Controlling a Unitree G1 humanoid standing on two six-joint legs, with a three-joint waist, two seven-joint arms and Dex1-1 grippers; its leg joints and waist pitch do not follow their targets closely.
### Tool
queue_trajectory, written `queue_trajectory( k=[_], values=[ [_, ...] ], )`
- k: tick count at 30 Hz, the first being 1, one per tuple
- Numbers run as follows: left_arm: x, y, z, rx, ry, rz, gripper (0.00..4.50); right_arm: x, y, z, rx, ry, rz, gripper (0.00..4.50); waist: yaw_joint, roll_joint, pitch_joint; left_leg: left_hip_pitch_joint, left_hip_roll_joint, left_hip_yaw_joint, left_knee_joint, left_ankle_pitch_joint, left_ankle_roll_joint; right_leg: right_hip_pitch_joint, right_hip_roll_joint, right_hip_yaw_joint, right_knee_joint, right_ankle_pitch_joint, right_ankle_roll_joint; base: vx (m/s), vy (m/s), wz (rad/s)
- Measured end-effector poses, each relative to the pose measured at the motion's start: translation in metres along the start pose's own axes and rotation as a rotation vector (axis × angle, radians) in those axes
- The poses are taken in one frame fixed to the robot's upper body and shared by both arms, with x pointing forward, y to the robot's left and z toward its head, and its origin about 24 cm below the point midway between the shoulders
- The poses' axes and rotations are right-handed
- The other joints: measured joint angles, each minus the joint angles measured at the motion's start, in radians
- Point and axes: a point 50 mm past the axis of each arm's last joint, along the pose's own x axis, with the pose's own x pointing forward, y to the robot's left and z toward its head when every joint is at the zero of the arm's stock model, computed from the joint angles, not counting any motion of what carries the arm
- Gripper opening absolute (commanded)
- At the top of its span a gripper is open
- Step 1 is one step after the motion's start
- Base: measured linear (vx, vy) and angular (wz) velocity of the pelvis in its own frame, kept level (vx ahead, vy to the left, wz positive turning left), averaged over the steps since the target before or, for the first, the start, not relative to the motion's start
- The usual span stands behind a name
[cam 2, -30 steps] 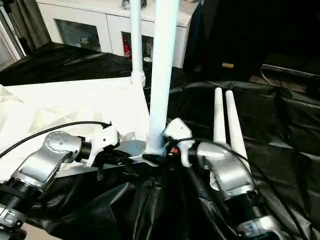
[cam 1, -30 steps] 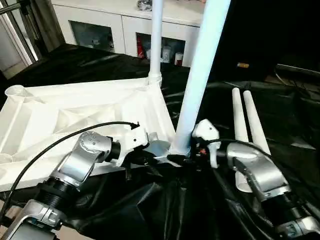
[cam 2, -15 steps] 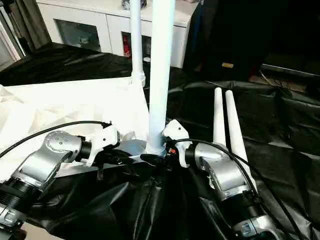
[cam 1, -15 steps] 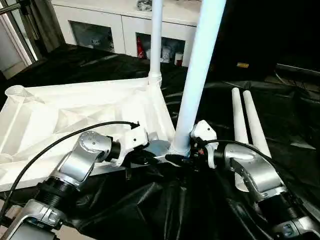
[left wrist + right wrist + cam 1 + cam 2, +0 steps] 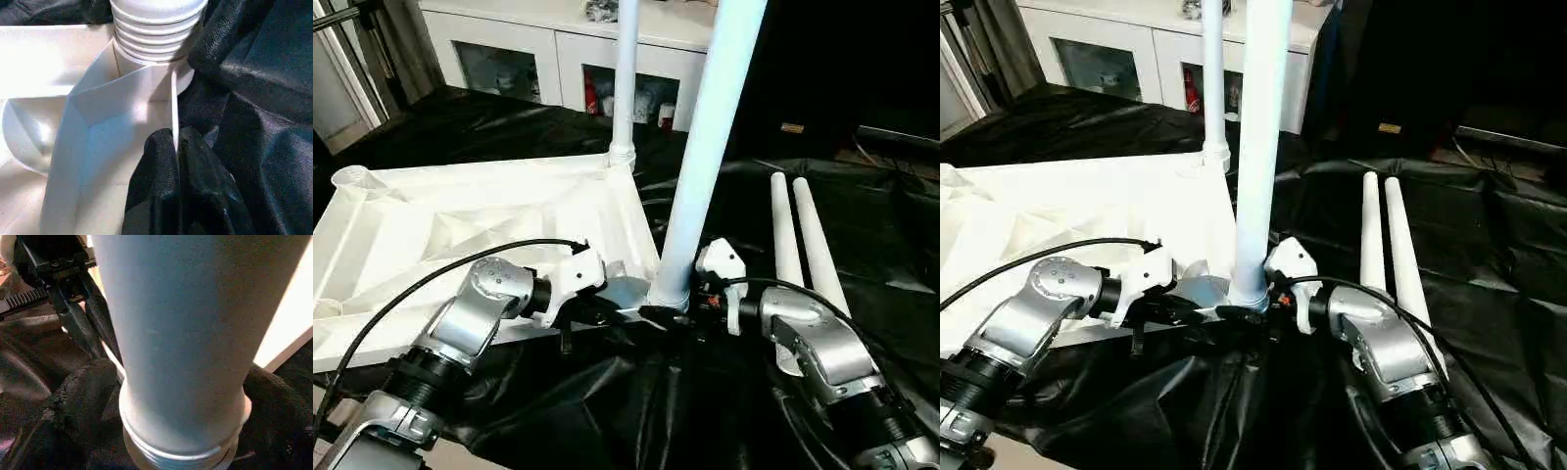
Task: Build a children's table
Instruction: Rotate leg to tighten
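black-draped work table (image 5: 862, 196) under it all, cloth crumpled at the near edge. on its left half, the white tabletop (image 5: 460, 225), lying upside down with ribs showing, its near right corner close to the work table's near edge.

standing up in the tabletop's far right corner, one leg (image 5: 625, 78), already in. standing up in the near right corner, a second leg (image 5: 705, 157), big and close, leaning a little, with its bottom end down in the round socket (image 5: 668, 299). toward the work table's right side, two loose legs (image 5: 798, 235), lying flat, side by side with a narrow gap between them, not used yet. at the tabletop's far left corner, an empty socket (image 5: 347, 178), waiting.

left gripper (image 5: 175, 138) clenched tight on the thin edge wall of the tabletop, just beside the near right socket, holding the tabletop so it can't slide. right gripper (image 5: 693, 311) down at the bottom of the near leg, around it on both sides. can't tell if squeezing it or letting go.

not much different from a second ago: same leg in the same socket, same pinch on the edge wall, right arm moved only a tiny bit. looks like the whole view shifted a little, not the things.

so, a guess: still working on leg two, likely turning or pushing it home. about half done, with two legs and two sockets left. best to check the near leg sits firm before reaching for a loose one.
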Motion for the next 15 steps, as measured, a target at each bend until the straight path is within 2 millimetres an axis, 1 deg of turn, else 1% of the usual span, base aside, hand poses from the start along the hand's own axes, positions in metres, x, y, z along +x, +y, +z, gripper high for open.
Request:
queue_trajectory(
  k=[5, 7, 9, 10, 11, 13, 15],
  values=[
    [0.0000, 0.0001, 0.0000, 0.004, -0.001, 0.000, 0.00, -0.0009, -0.0006, 0.0006, 0.005, -0.009, -0.002, 4.07, 0.000, 0.001, 0.000, 0.000, 0.000, 0.000, 0.000, 0.000, 0.000, 0.000, 0.000, 0.000, 0.000, 0.000, 0.000, 0.000, 0.000, 0.00],
    [0.0001, 0.0001, 0.0000, 0.004, -0.001, 0.000, 0.00, -0.0012, -0.0008, 0.0005, 0.005, -0.008, -0.002, 3.72, 0.000, 0.001, 0.000, 0.000, 0.000, 0.000, 0.000, 0.000, 0.000, 0.000, 0.000, 0.000, 0.000, 0.000, 0.000, 0.000, 0.000, 0.00],
    [0.0001, 0.0001, -0.0001, 0.005, 0.000, 0.000, 0.00, -0.0013, -0.0008, 0.0005, 0.006, -0.008, -0.002, 3.72, 0.000, 0.001, 0.000, 0.000, 0.000, 0.000, 0.000, 0.000, 0.000, 0.000, 0.000, 0.000, 0.000, 0.000, 0.000, 0.000, 0.000, 0.00],
    [0.0001, 0.0001, -0.0001, 0.005, 0.000, 0.000, 0.00, -0.0013, -0.0008, 0.0005, 0.006, -0.007, -0.002, 3.57, 0.000, 0.001, 0.000, 0.000, 0.000, 0.000, 0.000, 0.000, 0.000, 0.000, 0.000, 0.000, 0.000, 0.000, 0.000, 0.000, 0.000, 0.00],
    [0.0001, 0.0001, -0.0001, 0.006, 0.000, 0.000, 0.00, -0.0014, -0.0009, 0.0005, 0.006, -0.008, -0.003, 3.57, 0.000, 0.001, 0.000, 0.000, 0.000, 0.000, 0.000, 0.000, 0.001, 0.000, 0.000, 0.000, 0.000, 0.000, 0.000, 0.000, 0.000, 0.00],
    [0.0001, 0.0001, -0.0001, 0.006, 0.000, 0.000, 0.00, -0.0015, -0.0009, 0.0004, 0.007, -0.008, -0.003, 3.26, 0.000, 0.001, 0.000, 0.000, 0.000, 0.000, 0.000, 0.000, 0.001, 0.000, 0.000, 0.000, 0.000, 0.000, 0.000, 0.000, 0.000, 0.00],
    [0.0002, -0.0002, 0.0000, 0.007, 0.000, -0.004, 0.00, -0.0025, -0.0018, 0.0004, 0.006, -0.006, -0.009, 3.19, 0.001, 0.001, 0.000, 0.000, 0.000, 0.000, 0.000, 0.001, 0.001, 0.000, 0.000, 0.000, 0.000, 0.000, 0.000, 0.000, 0.000, 0.00]
  ],
)
